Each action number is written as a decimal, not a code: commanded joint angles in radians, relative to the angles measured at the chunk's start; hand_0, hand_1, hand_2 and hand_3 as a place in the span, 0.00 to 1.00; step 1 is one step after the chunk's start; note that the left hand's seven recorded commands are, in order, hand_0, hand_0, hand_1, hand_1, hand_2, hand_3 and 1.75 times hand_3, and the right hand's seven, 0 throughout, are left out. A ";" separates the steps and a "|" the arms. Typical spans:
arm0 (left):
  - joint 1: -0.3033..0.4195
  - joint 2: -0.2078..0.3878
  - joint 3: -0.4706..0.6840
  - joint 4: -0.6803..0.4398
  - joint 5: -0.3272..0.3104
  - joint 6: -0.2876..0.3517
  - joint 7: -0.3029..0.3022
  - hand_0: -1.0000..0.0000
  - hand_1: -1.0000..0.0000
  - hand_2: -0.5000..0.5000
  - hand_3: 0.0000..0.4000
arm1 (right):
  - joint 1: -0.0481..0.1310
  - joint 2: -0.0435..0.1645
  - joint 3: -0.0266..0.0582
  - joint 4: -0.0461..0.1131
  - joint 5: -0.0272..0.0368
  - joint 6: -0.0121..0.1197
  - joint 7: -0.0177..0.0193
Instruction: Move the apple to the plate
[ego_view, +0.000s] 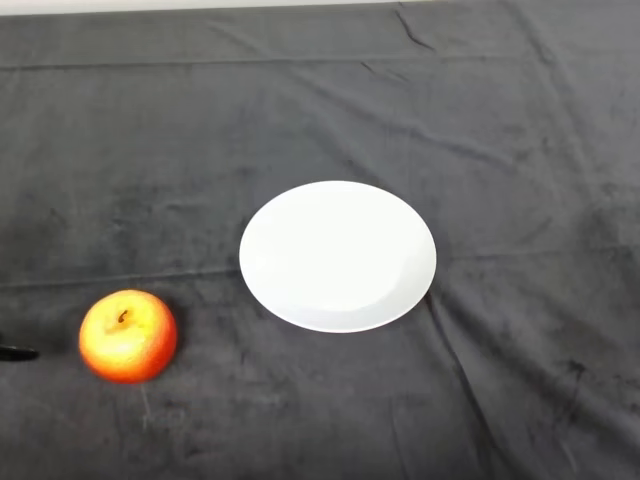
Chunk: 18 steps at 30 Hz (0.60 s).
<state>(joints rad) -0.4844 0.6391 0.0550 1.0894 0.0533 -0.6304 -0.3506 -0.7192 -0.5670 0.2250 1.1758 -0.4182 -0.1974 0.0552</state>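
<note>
Two objects on the cloth, grasp not started

Round red-and-yellow apple (128, 336) sits stem-up on the dark grey cloth-covered table (500, 150), at about 8 o'clock from the round white ceramic plate (337, 255). Apart from it, not touching; strip of bare cloth between them. Plate holds nothing. Apple is not on the plate, so the task is at its very start.

Black hand (15, 352): only a thin dark sliver shows at the left edge, at 9 o'clock from the apple, just beside it but not touching. Too little visible; can't tell whether it is released, clenched or gripping anything.

Risks from here, my read:
- Apple is round and sits free on soft cloth. A sideways nudge from 9 o'clock before the fingers wrap it likely rolls it toward 3 o'clock or off line.
- Smooth skin, thick fingers: an off-centre grip could squeeze it out.
- Cloth has creases around the plate and a fold running toward 5 o'clock. Dragging instead of lifting could bunch the cloth and shift the plate.
- Plate is shallow with a low rim. A release from height or off-centre could let the apple roll back off, or tip the rim.
</note>
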 joint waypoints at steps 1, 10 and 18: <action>0.013 -0.004 -0.023 -0.044 0.030 0.004 -0.021 1.00 1.00 0.50 0.00 | 0.001 -0.028 0.0096 -0.003 -0.0025 -0.002 -0.0072; -0.012 -0.046 -0.061 -0.105 0.043 0.048 -0.059 1.00 1.00 0.50 0.00 | 0.002 -0.028 0.0094 -0.005 -0.0023 -0.001 -0.0071; -0.028 -0.104 -0.099 -0.132 0.069 0.049 -0.051 1.00 1.00 0.50 0.00 | 0.003 -0.028 0.0091 -0.007 -0.0020 0.000 -0.0069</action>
<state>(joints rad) -0.4873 0.5420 -0.0293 0.9862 0.1042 -0.5883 -0.4025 -0.7191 -0.5671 0.2250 1.1758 -0.4182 -0.1971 0.0552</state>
